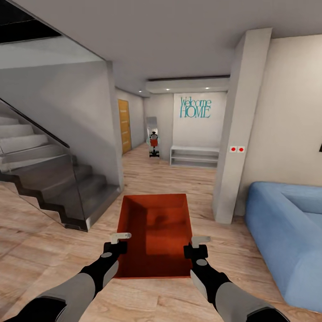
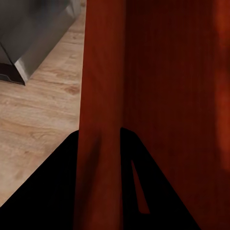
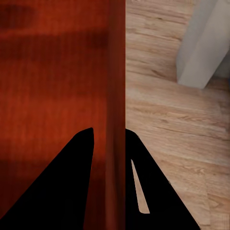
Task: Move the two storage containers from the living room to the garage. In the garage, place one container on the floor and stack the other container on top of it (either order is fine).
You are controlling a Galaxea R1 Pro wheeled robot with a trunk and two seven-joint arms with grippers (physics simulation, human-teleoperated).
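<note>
1. Storage container (image 1: 156, 235): an orange-red open-top bin, carried level between the two arms above the pale wood-plank floor (image 1: 53, 241). Its near end lies towards the robot and its far end points down the hallway.

2. Left gripper (image 1: 120, 239): its two dark fingers (image 2: 52, 191) straddle the bin's left long wall, one outside and one inside, closed onto the thin panel.

3. Right gripper (image 1: 197, 245): the same hold on the right long wall. The fingers (image 3: 62, 187) pinch the wall from both faces, with the bin's textured bottom on the inner side and floor planks on the outer.

4. Handling, judged: thin tapered walls suggest a light, somewhat flexible shell. A pinch on each wall near the middle leaves much of the bin overhanging on either side of the grippers, so it may sag or slip if jolted. The smooth walls look slippery, so an even squeeze on both sides matters.

5. Edges: the top rim sits right at the finger roots, and the far corners project well beyond both grippers.

6. Open room: the staircase (image 1: 53, 179) with its glass side stands outside the left fingers. The white pillar (image 1: 237, 134) and blue sofa (image 1: 286, 232) stand outside the right. Between them the floor runs clear ahead of the fingertips towards a wooden door (image 1: 124, 125).
</note>
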